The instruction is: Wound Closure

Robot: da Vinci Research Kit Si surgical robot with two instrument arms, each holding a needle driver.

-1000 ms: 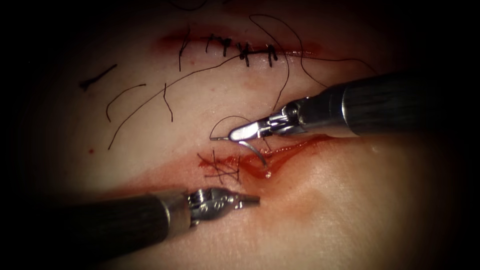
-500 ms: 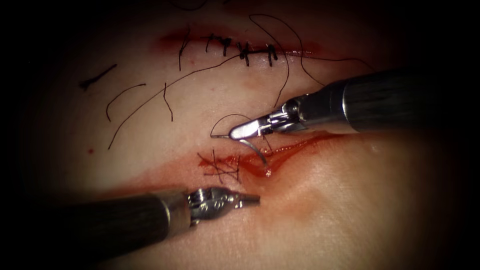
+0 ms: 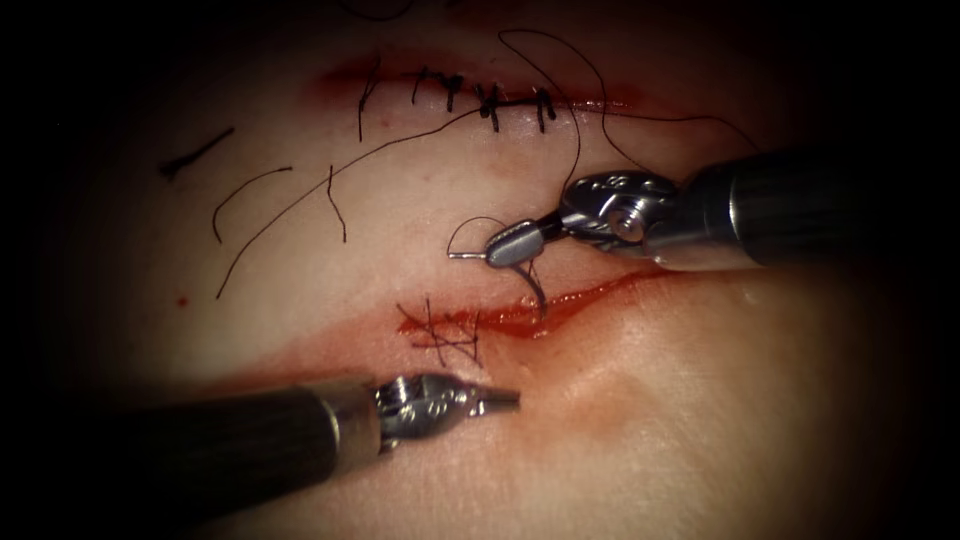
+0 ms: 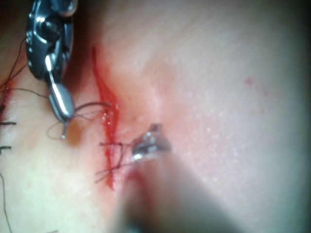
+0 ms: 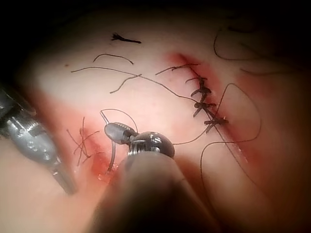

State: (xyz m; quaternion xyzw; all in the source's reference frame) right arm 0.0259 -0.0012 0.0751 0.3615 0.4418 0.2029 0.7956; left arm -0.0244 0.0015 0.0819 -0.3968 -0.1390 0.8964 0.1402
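just above the cut (image 3: 560, 300), the right pincer (image 3: 512, 243) is clenched on the needle (image 3: 535, 285) near its thread end, tip sunk in the tissue (image 3: 700, 420). below it, the left pincer (image 3: 490, 399) rests closed, empty. a few stitches (image 3: 440, 335) placed; the cut's right stretch gapes.

Surgical training bench, pork tissue (image 3: 700, 400) with stitched cut (image 3: 480, 100), loose thread ends (image 3: 250, 190)

My two shafts (image 3: 230, 440) are long, dark and finely striped. Each one ends in a silver metal wrist (image 3: 620, 210) with small round pins, then short grey tapered jaws.
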